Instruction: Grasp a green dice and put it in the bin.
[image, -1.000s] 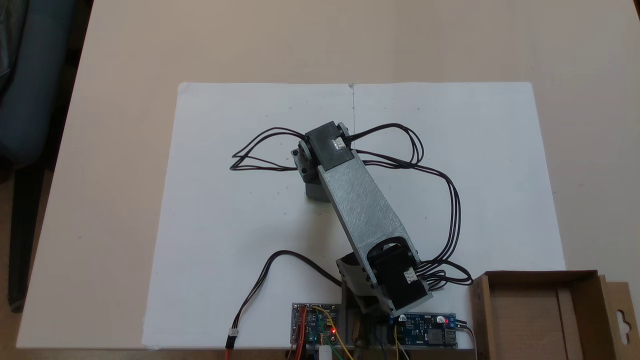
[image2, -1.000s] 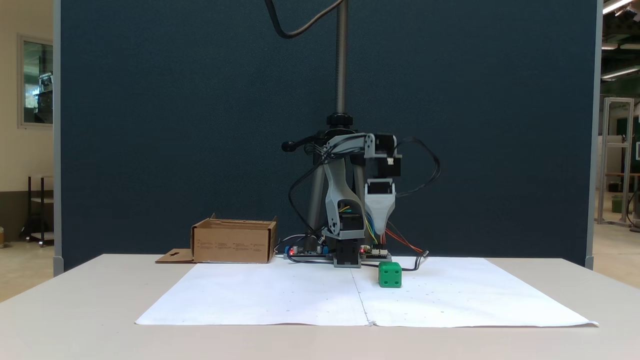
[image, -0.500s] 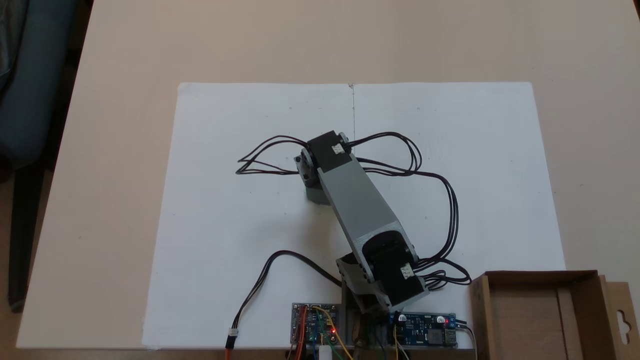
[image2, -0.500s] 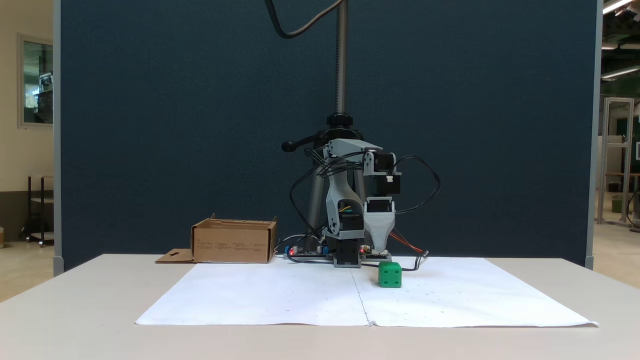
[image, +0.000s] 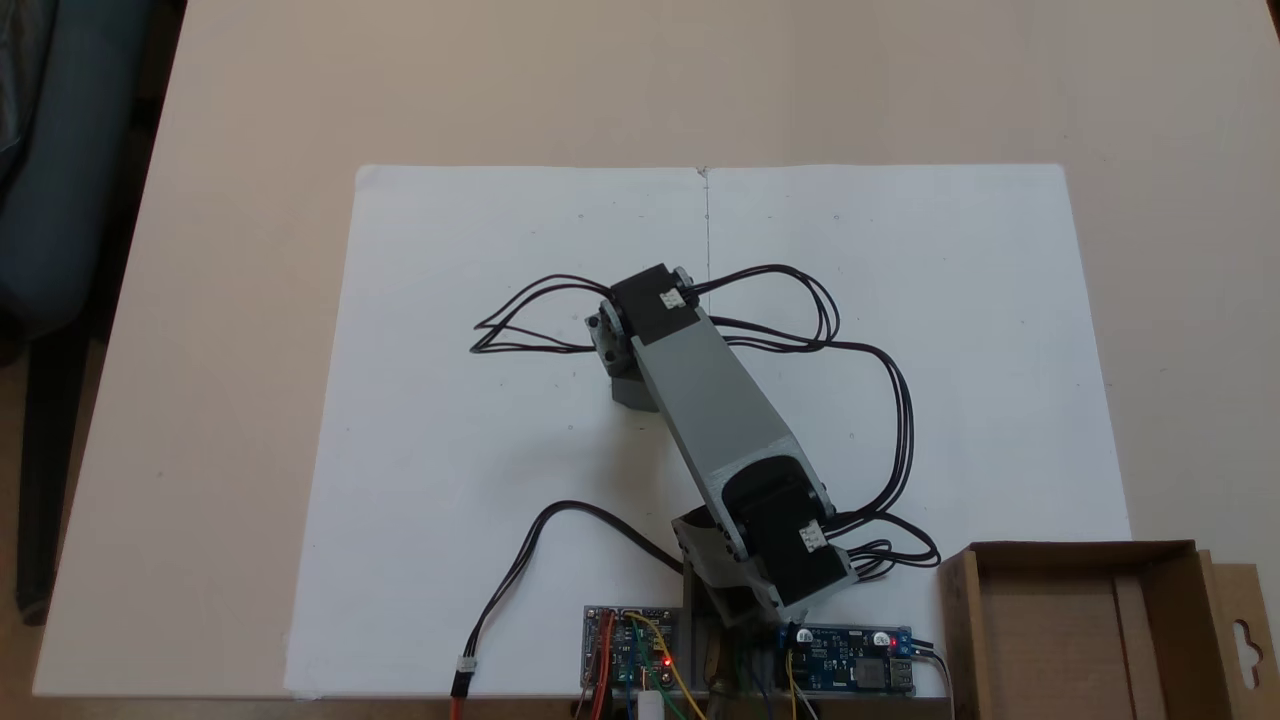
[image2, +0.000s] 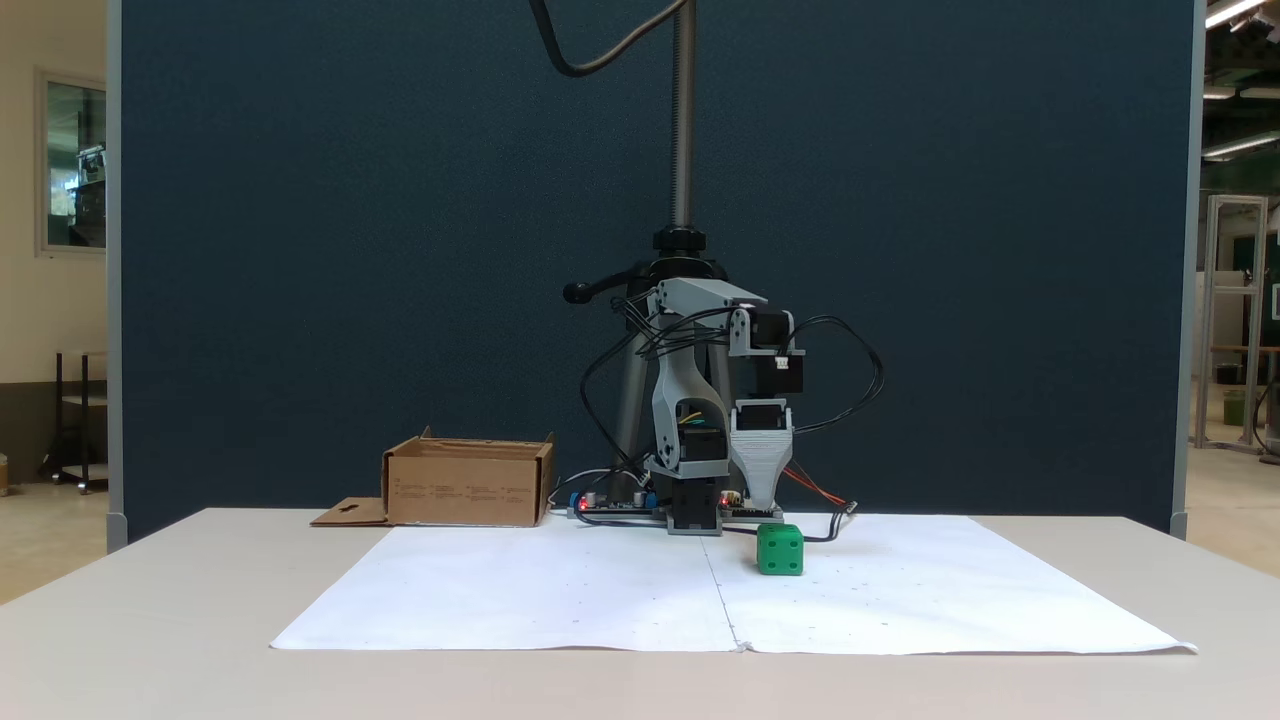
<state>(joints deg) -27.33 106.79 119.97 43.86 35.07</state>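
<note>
bare paper (image2: 560, 600) around green dice (image2: 779, 550)

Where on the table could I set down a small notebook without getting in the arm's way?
The white paper is bare left of the arm and its cable loops. The beige table beyond the paper's far edge is bare too. It is crowded by the circuit boards and the bin, and around the green dice under the tool.

My arm (image: 715, 410) is grey printed plastic with black servo blocks (image: 650, 300), and thin black cables (image: 880, 370) loop off me; white connector plugs.
</note>
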